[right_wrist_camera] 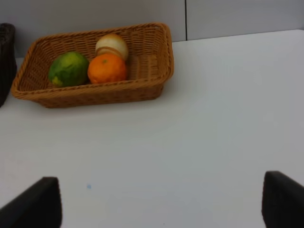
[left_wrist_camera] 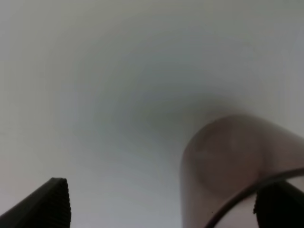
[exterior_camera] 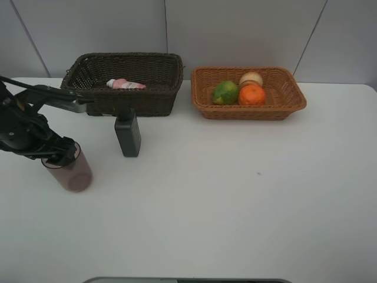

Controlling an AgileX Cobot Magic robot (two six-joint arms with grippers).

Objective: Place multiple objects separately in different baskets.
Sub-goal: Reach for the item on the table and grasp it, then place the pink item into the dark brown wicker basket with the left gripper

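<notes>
The translucent mauve cup (exterior_camera: 73, 173) (left_wrist_camera: 228, 161) stands on the white table at the left. My left gripper (exterior_camera: 62, 152) (left_wrist_camera: 166, 202) hovers at its rim, open wide, with one finger (left_wrist_camera: 280, 204) right at the rim. The dark green bottle (exterior_camera: 128, 134) stands upright just in front of the dark brown basket (exterior_camera: 138, 101), which holds the pink squeeze bottle (exterior_camera: 125, 85). In the orange-tan basket (exterior_camera: 290, 97) (right_wrist_camera: 95, 94) lie the lime (exterior_camera: 225, 92) (right_wrist_camera: 68, 69), orange (exterior_camera: 252, 95) (right_wrist_camera: 107, 68) and peach (exterior_camera: 251, 78) (right_wrist_camera: 112, 45). My right gripper (right_wrist_camera: 164, 202) is open over bare table, outside the high view.
The two baskets sit side by side at the back of the table, close to the grey wall. An edge of the dark basket (right_wrist_camera: 4, 57) shows in the right wrist view. White tabletop (exterior_camera: 235, 200) stretches across the middle and front.
</notes>
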